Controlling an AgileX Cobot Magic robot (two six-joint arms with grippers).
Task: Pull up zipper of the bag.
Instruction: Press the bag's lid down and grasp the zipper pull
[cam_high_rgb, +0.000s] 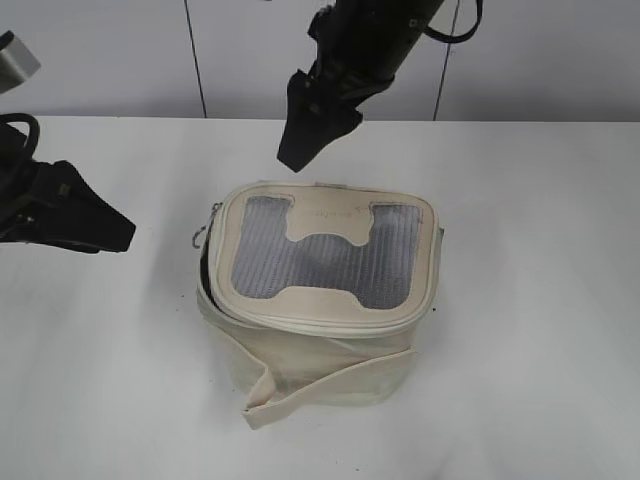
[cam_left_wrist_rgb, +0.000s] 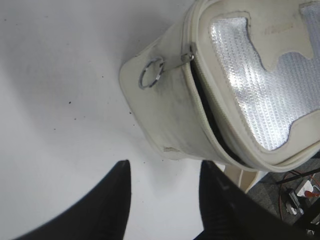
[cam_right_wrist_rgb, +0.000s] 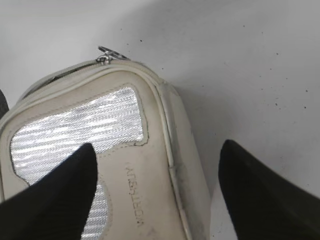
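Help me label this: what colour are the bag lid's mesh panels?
Grey, shiny silver up close; the mesh panels on the bag show best in the exterior view.

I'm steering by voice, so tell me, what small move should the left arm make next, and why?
Probably ease the left tool forward to the zipper pull hanging at the bag corner. Its jaws are open and empty, short of the ring, and the lid edge beside it gapes unzipped.

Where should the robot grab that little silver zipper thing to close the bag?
Probably by the zipper pull's ring. It sticks out flat from the bag at its left back corner, with bare table around it. The open left gripper could come from that side and pinch across the ring.
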